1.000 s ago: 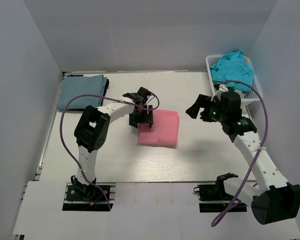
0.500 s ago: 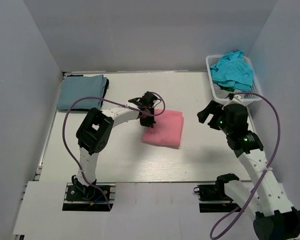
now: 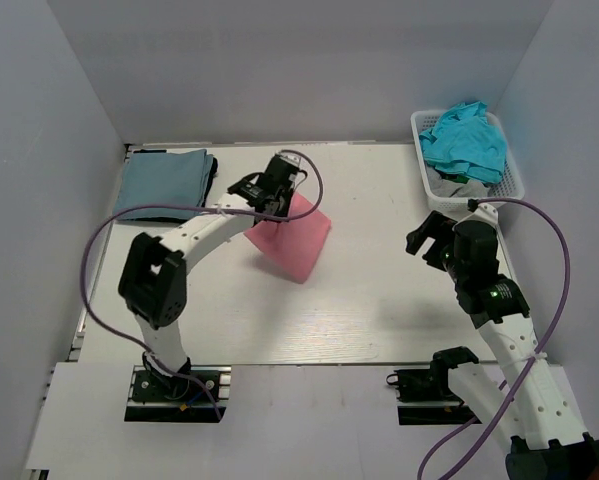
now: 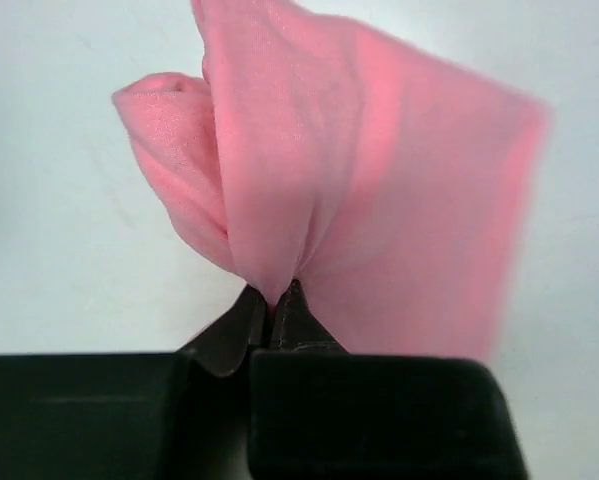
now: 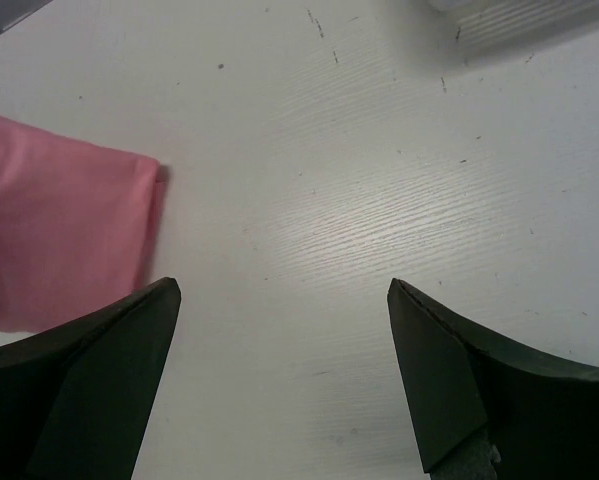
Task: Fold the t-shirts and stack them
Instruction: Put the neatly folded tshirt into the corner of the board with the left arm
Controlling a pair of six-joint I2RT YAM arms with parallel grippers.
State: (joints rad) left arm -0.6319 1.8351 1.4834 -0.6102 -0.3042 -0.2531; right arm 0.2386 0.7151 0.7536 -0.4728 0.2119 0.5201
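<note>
A: Two shirts look folded so far. Where's the pink shirt rn?

B: Hanging from the left hand, raised over the desk, left of centre. Low corner may brush the top, can't tell. The hand's clenched on a bunched edge, so the folded layers hang together instead of spilling open.

A: Why lift it?

B: Prob. to carry it to the blue shirt, flat in the far-left corner w/ a dark shirt peeking out beside it. That looks like the stack spot.

A: Right hand?

B: Spread wide, nothing in it, over bare desk near the basket. A teal shirt sits crumpled in there; I'd guess it's next.
</note>
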